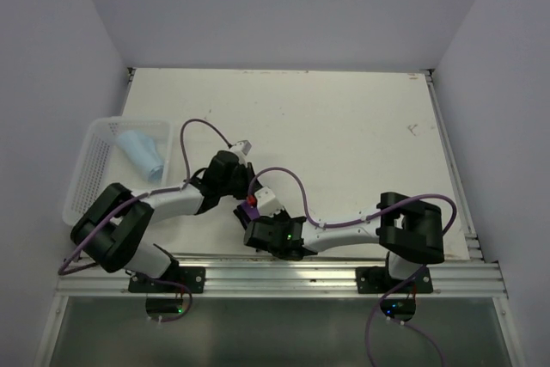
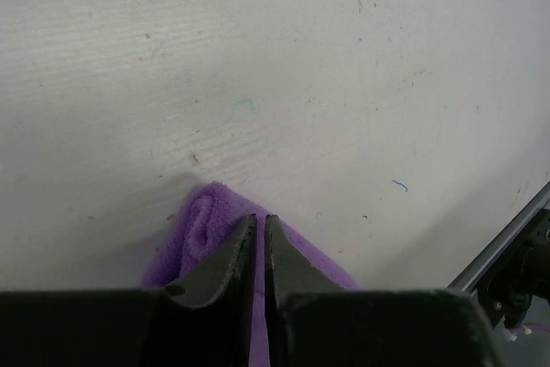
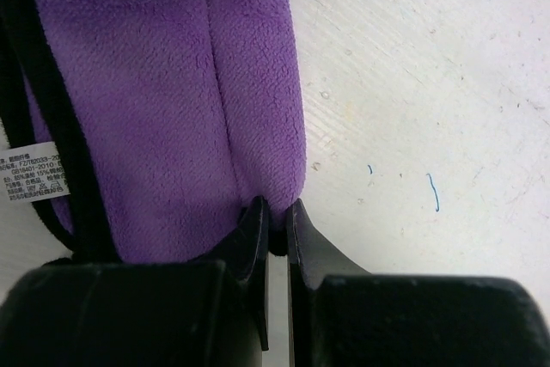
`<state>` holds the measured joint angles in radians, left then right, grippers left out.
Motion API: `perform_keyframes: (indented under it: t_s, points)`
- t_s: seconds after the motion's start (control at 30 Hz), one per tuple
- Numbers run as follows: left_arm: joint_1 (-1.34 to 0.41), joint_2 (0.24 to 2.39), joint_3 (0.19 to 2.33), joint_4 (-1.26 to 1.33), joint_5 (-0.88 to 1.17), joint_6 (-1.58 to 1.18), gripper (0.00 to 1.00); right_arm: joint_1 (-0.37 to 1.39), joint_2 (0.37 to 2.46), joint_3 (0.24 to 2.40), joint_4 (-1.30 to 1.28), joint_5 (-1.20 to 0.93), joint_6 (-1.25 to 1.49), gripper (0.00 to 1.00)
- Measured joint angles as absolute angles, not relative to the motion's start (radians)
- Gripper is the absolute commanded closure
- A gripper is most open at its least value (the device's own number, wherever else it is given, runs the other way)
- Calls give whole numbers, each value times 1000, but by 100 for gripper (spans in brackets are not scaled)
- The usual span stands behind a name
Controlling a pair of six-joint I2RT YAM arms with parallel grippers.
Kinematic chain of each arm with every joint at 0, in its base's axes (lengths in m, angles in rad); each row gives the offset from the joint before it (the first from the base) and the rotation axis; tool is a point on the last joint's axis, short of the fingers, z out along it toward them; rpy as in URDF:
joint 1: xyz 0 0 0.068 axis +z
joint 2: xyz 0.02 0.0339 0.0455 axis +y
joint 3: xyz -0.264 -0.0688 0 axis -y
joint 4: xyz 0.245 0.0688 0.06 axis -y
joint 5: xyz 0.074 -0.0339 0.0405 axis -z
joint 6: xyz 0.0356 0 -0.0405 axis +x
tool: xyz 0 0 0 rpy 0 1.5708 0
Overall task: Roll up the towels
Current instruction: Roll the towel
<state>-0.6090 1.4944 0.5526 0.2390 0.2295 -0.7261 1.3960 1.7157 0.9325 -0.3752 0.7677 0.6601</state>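
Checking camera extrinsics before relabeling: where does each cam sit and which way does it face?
Top external: above and behind the robot, looking down on the table, left arm, right arm, basket left.
Left wrist: on the left arm, looking along the left gripper down at the purple towel.
Right wrist: on the right arm, looking along the right gripper at that towel's edge.
Shared: both wrist views show the purple towel and the table.

Two towels, a light blue towel (image 1: pixel 142 154) and a purple towel (image 3: pixel 172 83) — one white basket (image 1: pixel 83 180) — and two grippers: left gripper (image 2: pixel 259 223), right gripper (image 3: pixel 277 211).
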Motion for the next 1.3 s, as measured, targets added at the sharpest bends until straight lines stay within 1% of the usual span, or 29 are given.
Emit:
perform_keyframes:
  t_s: [0.07,0.23,0.4,0.53,0.77,0.9,1.3]
  points:
    - [-599,1440,553,197,196,-715,82,1396,1716,933,-378,768,668,100]
    - [-576,1310,553,89,116,-711,80,1396,1716,933,-387,768,687,100]
    - [-572,1165,532,27,92,-725,88,1389,1716,936,-396,766,702,100]
    - [-572,1087,436,29,117,-764,100,1373,1715,937,-399,752,720,100]
    - [-582,1054,272,27,143,-847,100,1340,1713,944,-408,720,760,100]
    - [-584,1052,267,40,142,-854,100,1333,1713,948,-415,711,781,100]
    - [-587,1138,277,97,93,-855,100,1333,1713,952,-427,712,784,100]
